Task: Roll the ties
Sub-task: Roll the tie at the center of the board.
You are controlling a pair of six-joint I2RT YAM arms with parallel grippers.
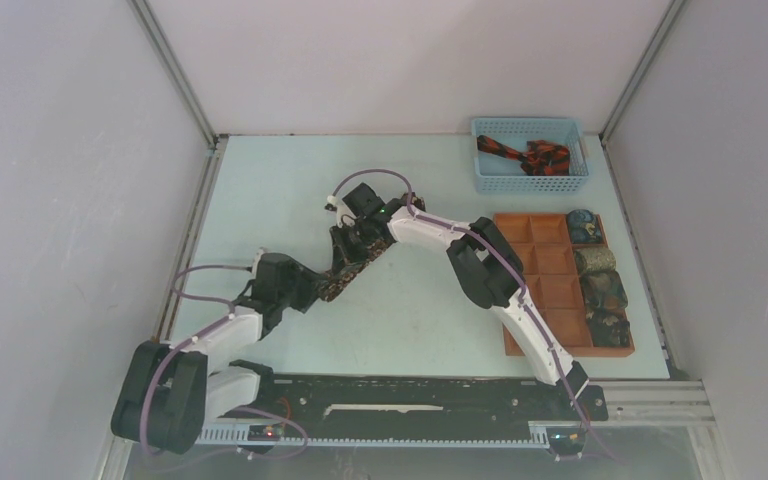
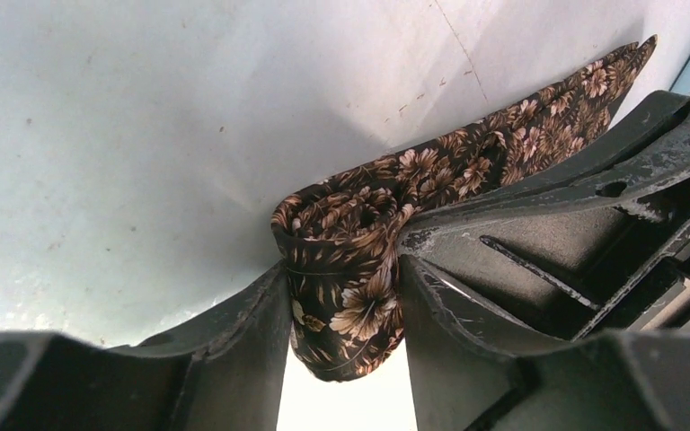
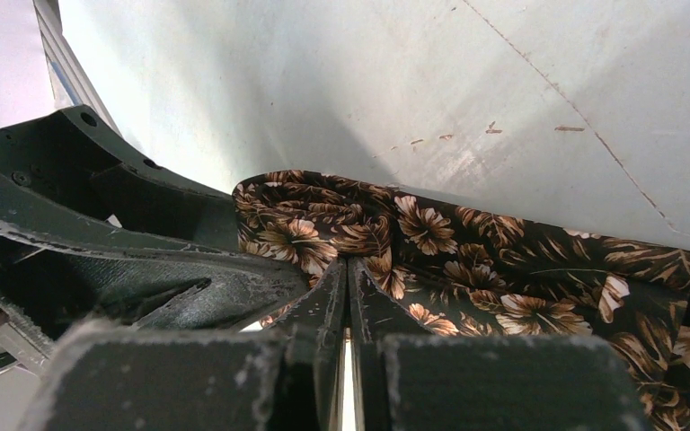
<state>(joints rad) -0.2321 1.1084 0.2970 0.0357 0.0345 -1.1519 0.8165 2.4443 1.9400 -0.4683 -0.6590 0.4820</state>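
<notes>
A dark brown tie (image 1: pixel 341 277) with a tan floral print lies slantwise on the table between my two grippers. Its near end is wound into a small roll (image 2: pixel 346 314), and my left gripper (image 2: pixel 341 269) is closing on that roll, one finger at each side. The rest of the tie (image 2: pixel 521 126) runs flat away to the upper right. My right gripper (image 3: pixel 349 265) is shut, its tips resting on the tie (image 3: pixel 503 269) just beside the rolled part. In the top view the left gripper (image 1: pixel 312 286) and the right gripper (image 1: pixel 352 250) stand close together over the tie.
A blue mesh basket (image 1: pixel 483 165) at the back right holds a black and red-orange tie (image 1: pixel 532 156). An orange-brown compartment tray (image 1: pixel 550 290) at the right carries several rolled ties (image 1: pixel 596 261) in its right column. Grey walls enclose the table.
</notes>
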